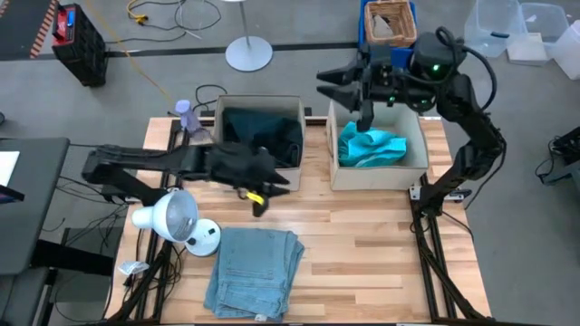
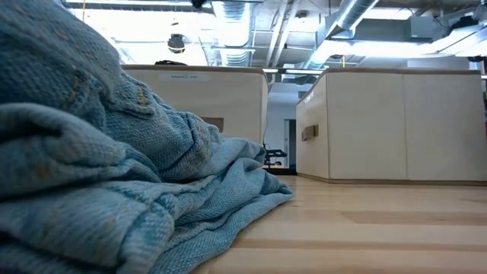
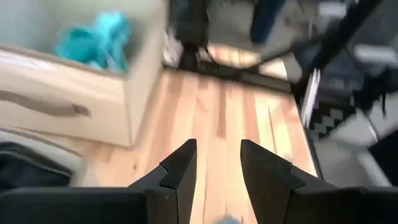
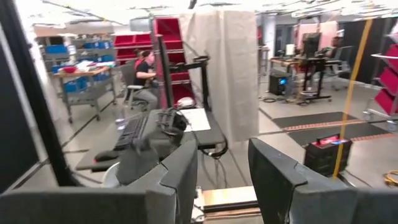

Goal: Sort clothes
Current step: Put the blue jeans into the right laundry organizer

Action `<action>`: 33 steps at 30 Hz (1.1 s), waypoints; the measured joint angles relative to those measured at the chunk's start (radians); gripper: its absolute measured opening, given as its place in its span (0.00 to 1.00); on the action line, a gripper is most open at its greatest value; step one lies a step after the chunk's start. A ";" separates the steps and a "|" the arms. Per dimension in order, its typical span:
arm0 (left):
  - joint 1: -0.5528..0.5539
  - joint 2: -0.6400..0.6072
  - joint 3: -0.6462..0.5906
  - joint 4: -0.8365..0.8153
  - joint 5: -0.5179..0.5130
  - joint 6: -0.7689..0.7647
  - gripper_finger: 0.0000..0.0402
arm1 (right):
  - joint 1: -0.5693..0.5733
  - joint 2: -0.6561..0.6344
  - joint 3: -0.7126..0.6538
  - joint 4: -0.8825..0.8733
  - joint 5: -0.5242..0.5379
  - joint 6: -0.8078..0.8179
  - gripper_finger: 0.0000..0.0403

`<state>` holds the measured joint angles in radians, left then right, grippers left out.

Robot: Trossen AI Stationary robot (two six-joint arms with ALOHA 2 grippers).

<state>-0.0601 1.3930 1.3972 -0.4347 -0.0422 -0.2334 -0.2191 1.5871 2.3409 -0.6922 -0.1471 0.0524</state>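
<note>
- While the left gripper point(image 1: 281, 177) is held beside the dark-clothes box point(image 1: 260, 133), its fingers point(image 3: 180, 171) are seen apart.
- Fingers of the right gripper point(image 1: 333, 83) are spread, raised by the teal shirt point(image 1: 370, 147).
- Light blue jeans point(image 1: 254, 270) are left on the surface point(image 1: 381, 244).

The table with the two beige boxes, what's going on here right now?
A two-armed robot is sorting clothes. The teal shirt lies in the right box and dark clothing in the left box. The light blue jeans lie folded on the table's near edge, not yet sorted. The left end effector is open and empty, just in front of the left box. The right end effector is open too, raised near the right box's back corner.
</note>
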 joint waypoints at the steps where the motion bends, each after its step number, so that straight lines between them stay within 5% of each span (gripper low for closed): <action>1: 0.000 0.027 0.015 -0.016 0.024 0.016 0.30 | 0.008 0.001 0.000 0.000 0.000 -0.001 0.38; 16: -0.013 0.338 0.113 -0.261 0.144 0.157 0.30 | 0.085 0.004 0.000 -0.048 0.000 -0.012 0.38; 33: -0.069 0.460 0.098 -0.359 0.257 0.270 0.32 | 0.141 0.004 0.000 -0.138 0.001 -0.023 0.38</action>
<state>-0.1289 1.8533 1.4957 -0.7935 0.2145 0.0366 -0.0780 1.5913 2.3409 -0.8299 -0.1463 0.0293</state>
